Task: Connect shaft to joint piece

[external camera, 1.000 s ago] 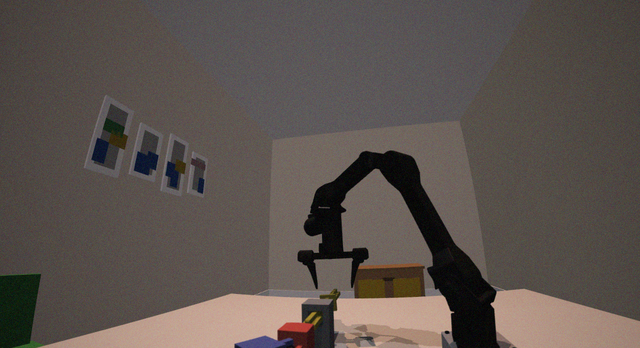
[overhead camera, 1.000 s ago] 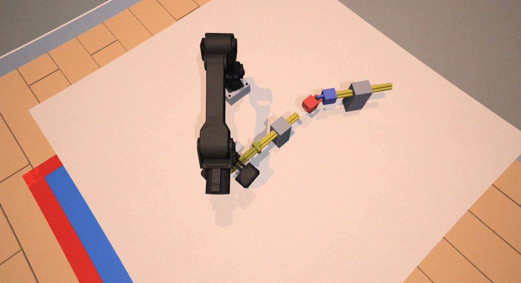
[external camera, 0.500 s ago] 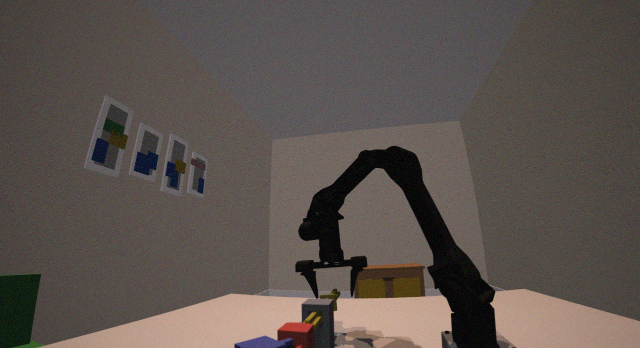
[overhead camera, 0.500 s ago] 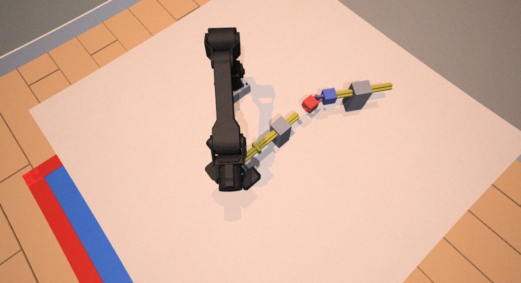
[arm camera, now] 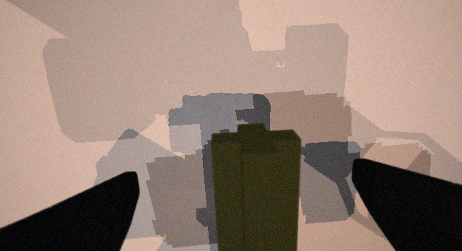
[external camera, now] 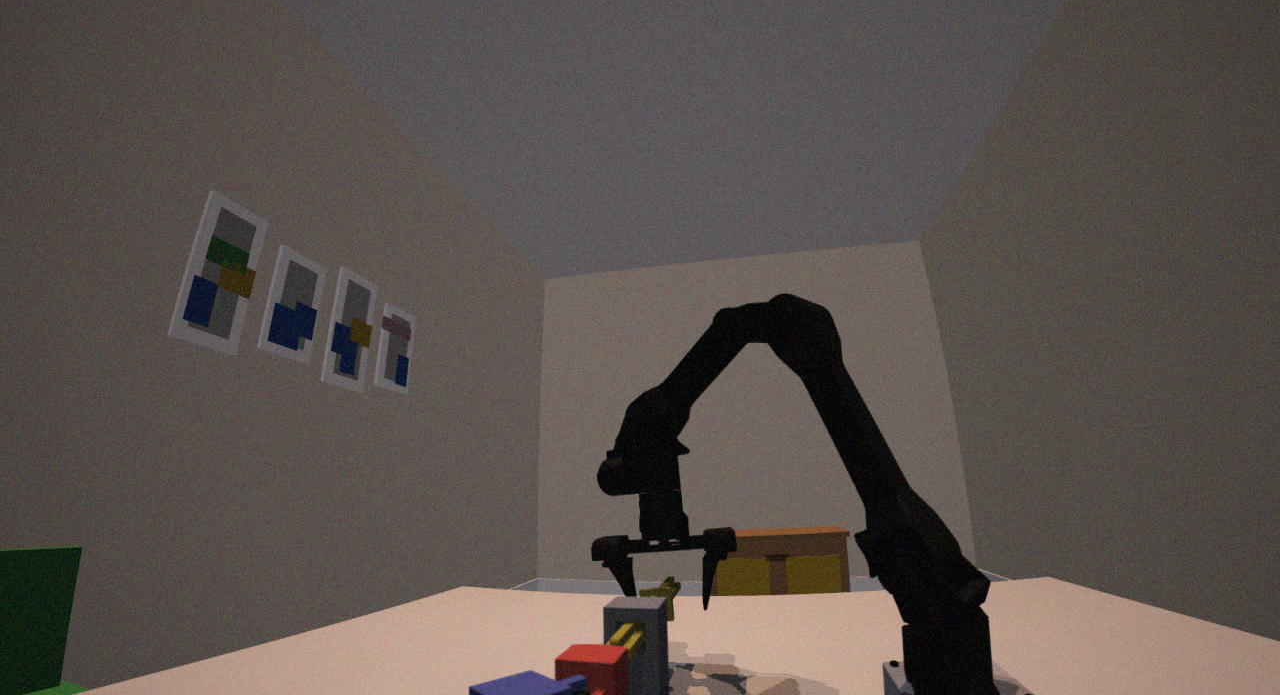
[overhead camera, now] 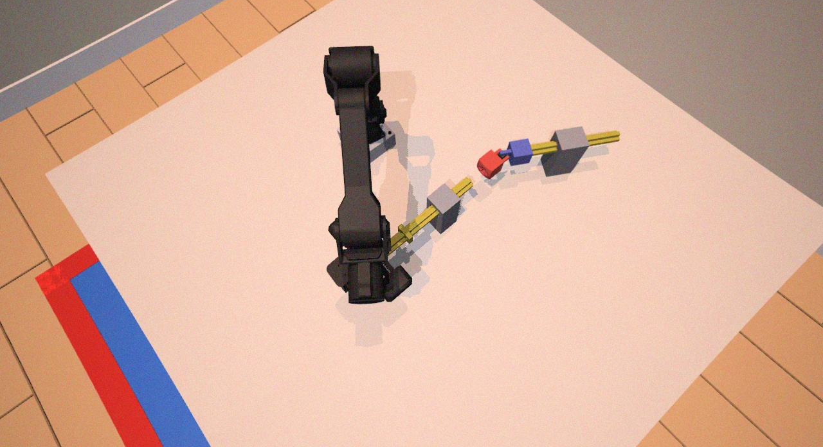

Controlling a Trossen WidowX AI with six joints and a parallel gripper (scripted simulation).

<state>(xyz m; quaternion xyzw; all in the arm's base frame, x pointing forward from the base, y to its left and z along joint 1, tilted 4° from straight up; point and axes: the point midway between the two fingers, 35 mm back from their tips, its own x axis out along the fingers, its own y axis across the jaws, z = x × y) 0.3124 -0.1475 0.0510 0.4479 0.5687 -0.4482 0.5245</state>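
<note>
The red joint piece hangs on hinges from the blue piece, on the yellow first shaft in its grey block. Its opening faces the near end of the second shaft, roughly in line, with a small gap between. That shaft runs through the second grey block and has a collar. My gripper is open and empty at the shaft's rear end, one finger to each side, touching neither. In the top view the arm hides the fingertips.
The arm rises from its base and crosses over to the shaft's rear end. The pale table top bears both blocks. A red and blue striped border lies beyond its left edge.
</note>
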